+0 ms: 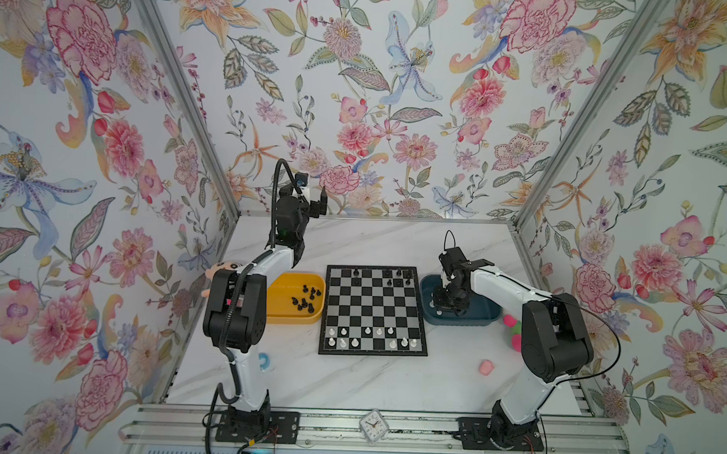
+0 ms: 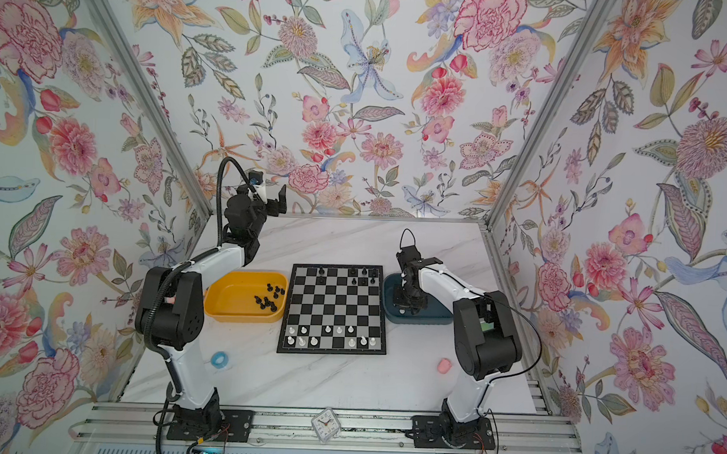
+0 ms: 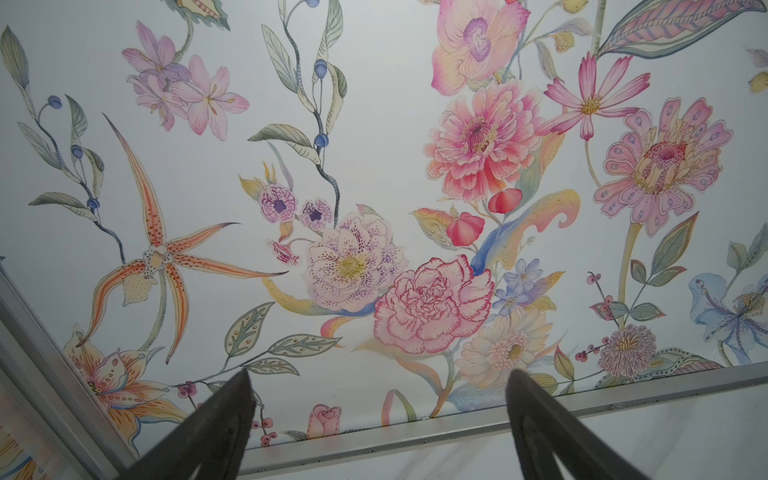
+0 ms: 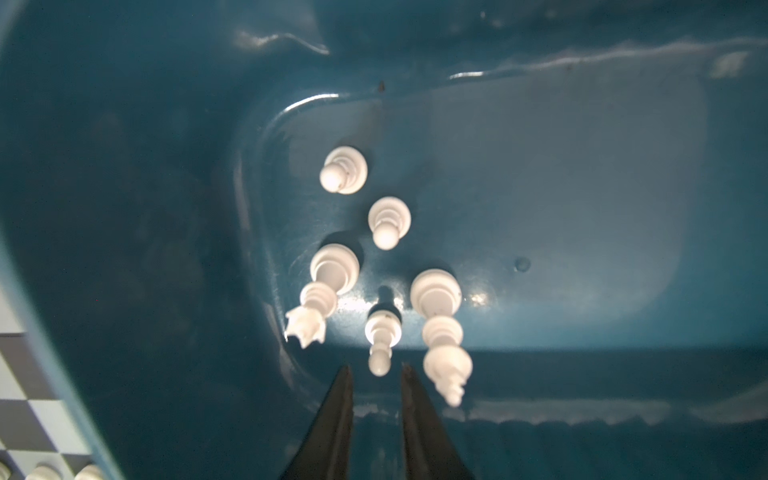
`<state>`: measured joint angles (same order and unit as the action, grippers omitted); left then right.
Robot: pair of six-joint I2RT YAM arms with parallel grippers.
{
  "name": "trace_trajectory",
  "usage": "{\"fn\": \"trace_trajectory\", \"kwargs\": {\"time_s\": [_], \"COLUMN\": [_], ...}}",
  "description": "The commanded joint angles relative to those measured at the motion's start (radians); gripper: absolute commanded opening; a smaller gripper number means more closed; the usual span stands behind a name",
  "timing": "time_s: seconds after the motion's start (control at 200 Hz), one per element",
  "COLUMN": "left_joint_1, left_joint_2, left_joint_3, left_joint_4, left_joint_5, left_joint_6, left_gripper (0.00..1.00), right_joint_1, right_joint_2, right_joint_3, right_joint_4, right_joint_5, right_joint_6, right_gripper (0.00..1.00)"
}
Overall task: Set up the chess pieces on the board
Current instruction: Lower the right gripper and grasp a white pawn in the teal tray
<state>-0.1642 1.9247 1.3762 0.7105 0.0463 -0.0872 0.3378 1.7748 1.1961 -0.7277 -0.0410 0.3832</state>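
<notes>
The board (image 1: pixel 374 309) lies flat at the middle of the white marbled desk (image 1: pixel 368 386), its thin black frame square to the desk's front edge. White chess pieces (image 1: pixel 367 330) stand on its two nearest rows with gaps between them, and a handful of black chess pieces (image 1: pixel 356 272) stand on the two farthest rows; the squares between are bare. More black pieces (image 1: pixel 305 301) are huddled in the yellow tray (image 1: pixel 282 314), which sits just beside the board's left edge. The dark blue tray (image 1: pixel 485 317) sits just beside the right edge. In the right wrist view five white pieces stand upright on that tray's floor (image 4: pixel 582 208): three pawns, a crowned piece (image 4: pixel 320 291) and another tall piece (image 4: pixel 441 328). The right tool (image 4: pixel 377 372) points down into the blue tray. Its jaws are only a narrow gap apart, with the head of the nearest pawn (image 4: pixel 380 336) in that gap and neither finger visibly touching it. The left tool (image 3: pixel 379 374) is raised high near the back left corner, above the desk and aimed at the flowered wall (image 3: pixel 374 124), jaws spread wide and holding nothing. Farther out on the desk a small pink soft thing (image 1: pixel 486 367) lies near the right arm, a light blue ring (image 2: pixel 220 359) near the left arm, and a pink and green plush (image 1: pixel 514 327) close to the blue tray. A small clock (image 1: pixel 373 429) sits on the front rail.
</notes>
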Motion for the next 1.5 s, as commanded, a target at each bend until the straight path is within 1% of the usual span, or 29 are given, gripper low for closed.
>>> {"fn": "trace_trajectory", "kwargs": {"time_s": [0.0,0.3,0.46,1.241,1.491], "left_joint_1": [-0.008,-0.007,-0.008,-0.008,-0.008], "left_joint_2": [0.007,0.007,0.008,0.019,0.022], "left_joint_3": [0.009,0.01,0.009,0.011,0.013], "left_joint_4": [0.033,0.037,0.038,0.048,0.052], "left_joint_5": [0.013,0.015,0.018,0.029,0.032], "left_joint_6": [-0.009,-0.008,-0.009,-0.014,-0.017], "left_gripper": [0.96,0.96,0.96,0.96,0.96], "right_joint_1": [-0.003,-0.005,-0.005,-0.003,-0.001], "right_joint_2": [0.008,0.029,0.035,0.061,0.058], "right_joint_3": [-0.008,-0.002,-0.003,-0.005,-0.003], "right_joint_4": [0.006,0.008,0.01,0.013,0.013], "right_joint_5": [0.012,0.007,0.006,0.001,0.003], "right_joint_6": [0.016,0.009,0.008,0.014,0.019], "right_gripper": [0.23,0.22,0.19,0.16,0.08]}}
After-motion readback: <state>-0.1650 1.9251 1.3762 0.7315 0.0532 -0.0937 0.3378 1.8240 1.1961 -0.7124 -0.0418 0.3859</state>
